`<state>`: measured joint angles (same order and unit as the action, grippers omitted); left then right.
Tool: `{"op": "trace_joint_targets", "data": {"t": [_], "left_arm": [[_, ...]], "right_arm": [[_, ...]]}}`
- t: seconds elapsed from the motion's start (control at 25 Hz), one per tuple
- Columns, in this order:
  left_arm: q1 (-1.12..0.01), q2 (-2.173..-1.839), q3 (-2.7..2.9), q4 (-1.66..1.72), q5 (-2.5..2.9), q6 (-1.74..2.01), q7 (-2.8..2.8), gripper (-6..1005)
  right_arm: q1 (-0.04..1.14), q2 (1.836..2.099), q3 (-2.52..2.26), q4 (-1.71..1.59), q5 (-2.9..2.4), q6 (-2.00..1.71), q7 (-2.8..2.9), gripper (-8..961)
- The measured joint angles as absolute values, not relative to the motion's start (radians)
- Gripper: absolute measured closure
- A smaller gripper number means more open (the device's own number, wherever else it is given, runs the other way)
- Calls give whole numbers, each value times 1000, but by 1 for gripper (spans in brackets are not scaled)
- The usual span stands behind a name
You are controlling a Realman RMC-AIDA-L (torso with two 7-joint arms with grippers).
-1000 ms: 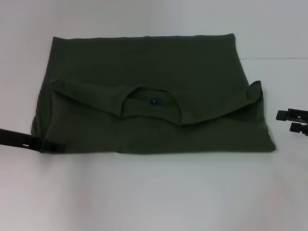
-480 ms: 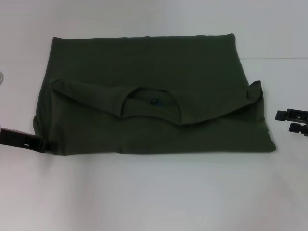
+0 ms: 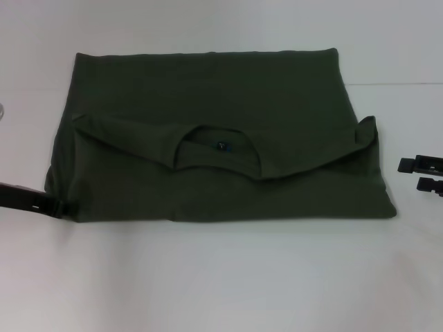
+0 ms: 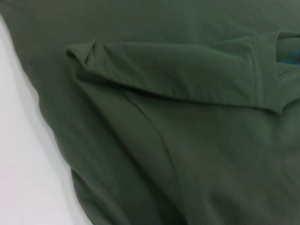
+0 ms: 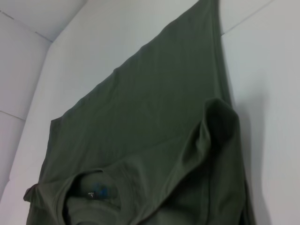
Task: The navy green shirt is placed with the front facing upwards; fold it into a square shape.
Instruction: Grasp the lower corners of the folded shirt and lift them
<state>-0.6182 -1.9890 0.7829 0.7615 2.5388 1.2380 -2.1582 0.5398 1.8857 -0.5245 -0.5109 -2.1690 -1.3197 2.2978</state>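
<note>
A: Head view: where is the navy green shirt point(image 3: 214, 131)?

B: Flat on the white counter point(image 3: 221, 277), folded once into a wide rectangle, collar point(image 3: 218, 153) and neck label point(image 3: 221, 146) facing up at mid-fold.

A: Left gripper point(image 3: 59, 207)?

B: At the shirt's near-left corner, touching the edge. Finger spacing: cannot tell.

A: Right gripper point(image 3: 420, 173)?

B: Just off the shirt's right edge, apart from the cloth, fingers point(image 3: 417, 164) spread, holding nothing.
</note>
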Motion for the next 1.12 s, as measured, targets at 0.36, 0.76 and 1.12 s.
{"op": "trace_joint_targets", "data": {"t": [0.36, 0.76, 1.12], "left_arm": [[-618, -1985, 781, 764, 2535, 1241, -2158, 958], [-618, -1988, 778, 761, 2531, 1238, -2142, 954], [-630, -1980, 754, 759, 2530, 1268, -2160, 950]], "right_arm": [[555, 1838, -648, -517, -2185, -1339, 2449, 113], [600, 1862, -657, -514, -2254, -1300, 2447, 114], [631, 1846, -663, -520, -2306, -1325, 2522, 113]]}}
